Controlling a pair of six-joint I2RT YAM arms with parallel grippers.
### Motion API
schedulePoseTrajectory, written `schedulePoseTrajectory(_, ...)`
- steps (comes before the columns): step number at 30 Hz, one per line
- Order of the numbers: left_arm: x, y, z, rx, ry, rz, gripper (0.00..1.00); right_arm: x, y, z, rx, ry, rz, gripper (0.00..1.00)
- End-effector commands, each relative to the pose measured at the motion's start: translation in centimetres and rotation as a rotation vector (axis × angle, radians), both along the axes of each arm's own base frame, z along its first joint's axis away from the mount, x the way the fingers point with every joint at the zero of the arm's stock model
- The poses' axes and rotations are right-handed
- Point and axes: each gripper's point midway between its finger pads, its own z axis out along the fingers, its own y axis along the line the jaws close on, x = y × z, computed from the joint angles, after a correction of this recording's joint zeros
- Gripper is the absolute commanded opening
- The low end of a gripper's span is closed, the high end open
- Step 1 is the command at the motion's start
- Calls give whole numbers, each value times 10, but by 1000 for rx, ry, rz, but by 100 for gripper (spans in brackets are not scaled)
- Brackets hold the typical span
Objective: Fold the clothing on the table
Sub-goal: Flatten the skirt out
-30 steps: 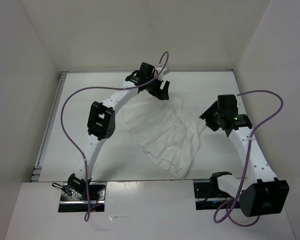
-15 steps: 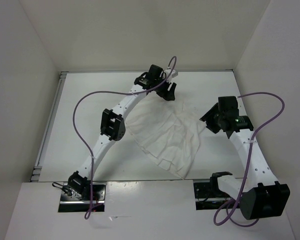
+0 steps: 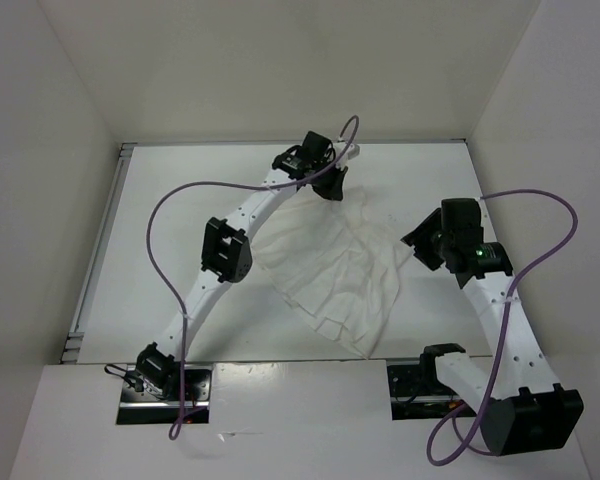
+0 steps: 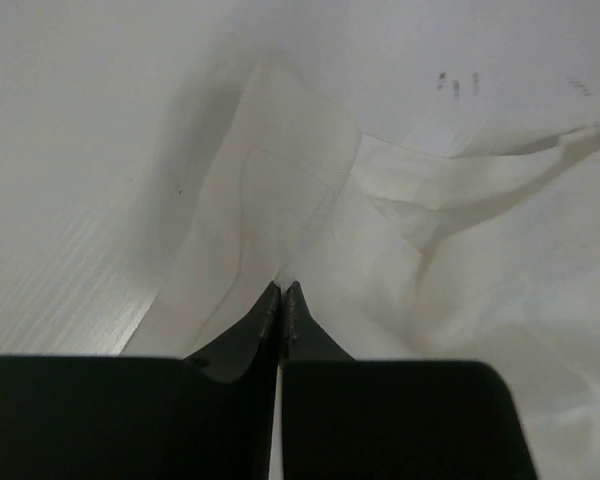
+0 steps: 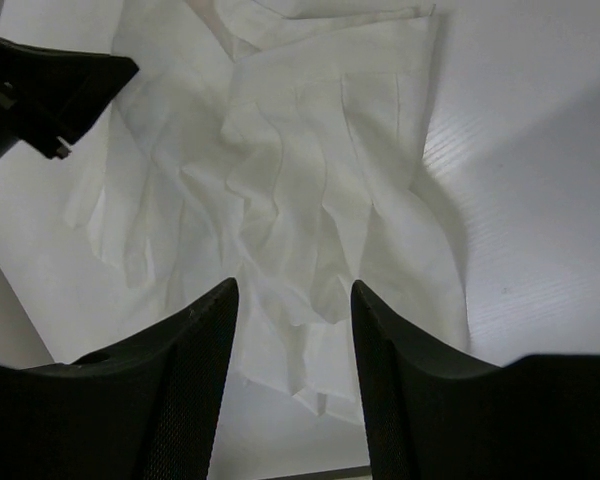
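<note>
At far end of the table (image 3: pixel 160 220), on the narrow top edge of the clothing (image 3: pixel 330 275): just shut left gripper (image 4: pixel 282 290), wide open a second ago, tips now pressed together. Looks like a thin pinch of fabric between them, creases running up into the tips; can't confirm before a lift. Also shifted slightly further out and right while closing. Over on right gripper (image 5: pixel 293 300): same gap as before, jaws apart, holding nothing, hovering by the clothing's right edge. Clothing otherwise rumpled mid-table, fanned toward the near edge, not yet folded. Reads as grab step done on left. Probably next: drag that far edge back toward the near hem. Slip risk with thin cloth, small bite.
</note>
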Motion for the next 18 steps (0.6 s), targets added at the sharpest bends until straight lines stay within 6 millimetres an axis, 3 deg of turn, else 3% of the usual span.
schedulePoseTrajectory(1, -33, -12, 199, -210, -235, -49, 0, 2, 4, 6, 31, -68, 7, 55)
schedulePoseTrajectory(2, -47, -13, 217, -250, -222, -85, 0, 3, 4, 3, 32, -71, 7, 55)
schedulePoseTrajectory(3, -61, -17, 218, -265, -174, -102, 0, 5, 3, 5, 22, -96, 18, 55)
schedulePoseTrajectory(4, -75, -12, 250, -306, -194, -113, 0, 7, 1, 10, 23, -117, 9, 55)
schedulePoseTrajectory(9, -120, 0, 266, -349, -44, -133, 0, 15, -10, 24, -73, -188, 27, 56)
schedulePoseTrajectory(10, -133, 3, 280, -376, -31, -154, 0, 18, -10, 31, -79, -212, 32, 57)
schedulePoseTrajectory(11, -146, -1, 273, -380, 29, -183, 0, 20, -15, 37, -94, -226, 19, 57)
schedulePoseTrajectory(12, -168, -4, 293, -437, 53, -239, 0, 22, -18, 39, -111, -236, 19, 57)
schedulePoseTrajectory(14, -184, -10, 298, -468, 73, -279, 0, 24, -22, 49, -134, -259, 3, 57)
schedulePoseTrajectory(18, -221, -15, 330, -510, 72, -343, 0, 27, -44, 64, -208, -298, -89, 57)
